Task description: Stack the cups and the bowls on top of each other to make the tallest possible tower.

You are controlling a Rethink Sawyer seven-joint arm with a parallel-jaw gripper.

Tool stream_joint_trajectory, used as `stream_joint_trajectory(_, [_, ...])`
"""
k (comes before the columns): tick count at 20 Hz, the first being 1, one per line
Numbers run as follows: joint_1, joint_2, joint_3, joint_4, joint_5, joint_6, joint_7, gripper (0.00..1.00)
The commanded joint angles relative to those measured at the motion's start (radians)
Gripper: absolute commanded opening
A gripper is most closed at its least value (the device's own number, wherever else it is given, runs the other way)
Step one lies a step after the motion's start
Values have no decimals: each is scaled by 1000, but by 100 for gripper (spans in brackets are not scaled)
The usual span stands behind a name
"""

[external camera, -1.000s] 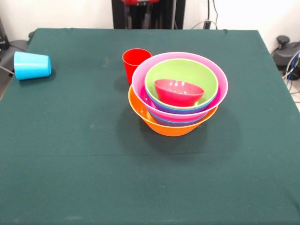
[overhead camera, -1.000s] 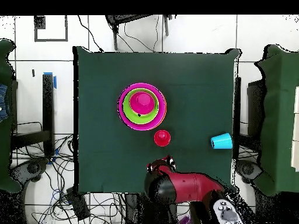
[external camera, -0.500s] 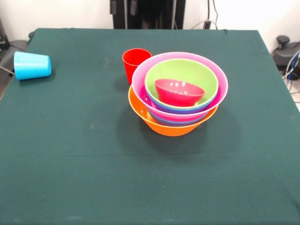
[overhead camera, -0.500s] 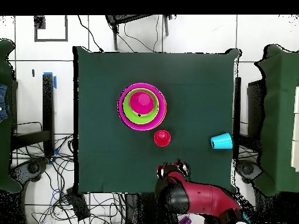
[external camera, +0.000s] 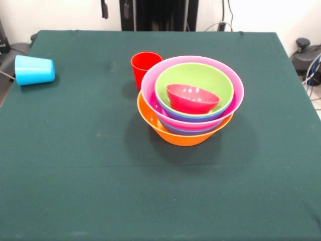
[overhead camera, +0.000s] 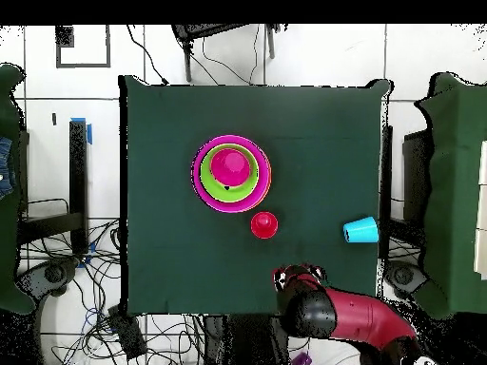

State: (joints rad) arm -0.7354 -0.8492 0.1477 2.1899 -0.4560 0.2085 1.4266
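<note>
red plastic is what i weigh first: the red cup (external camera: 146, 68) stands upright, mouth up, just beside the tower (external camera: 190, 100), on the side of it that faces my base. that tower is the orange bowl (external camera: 173, 134) at the bottom, with blue and purple rims barely peeking under the pink bowl (external camera: 150, 83), then the lime green bowl (external camera: 196, 75), then the small red bowl (external camera: 192, 98) sitting a little tilted on top. my gripper (overhead camera: 297, 278) hangs at the table's edge (overhead camera: 190, 309), empty, and i cannot tell from either view whether it is spread or pressed together. in the overhead view the red cup (overhead camera: 263, 224) lies between my gripper and the tower (overhead camera: 231, 172), a little off the straight line, so it is the nearer piece and its axis is vertical, which would suit a plain descent. the light blue cup (overhead camera: 360, 229) lies on its side well apart from the tower, near the table's side edge, its long axis roughly across the table with the mouth pointing away from the tower; it would need righting or a sideways grasp. my judgement is that the red cup is the easier next pick, though the tower's closeness leaves little room on that side.
</note>
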Motion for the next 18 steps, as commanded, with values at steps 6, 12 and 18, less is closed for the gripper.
stream_joint_trajectory(6, [27, 58, 193, -102, 6, 202, -25, 100])
stream_joint_trajectory(12, [46, -57, 165, 76, -17, 107, 70, 100])
stream_joint_trajectory(18, [37, -121, 116, 240, -66, -29, 133, 100])
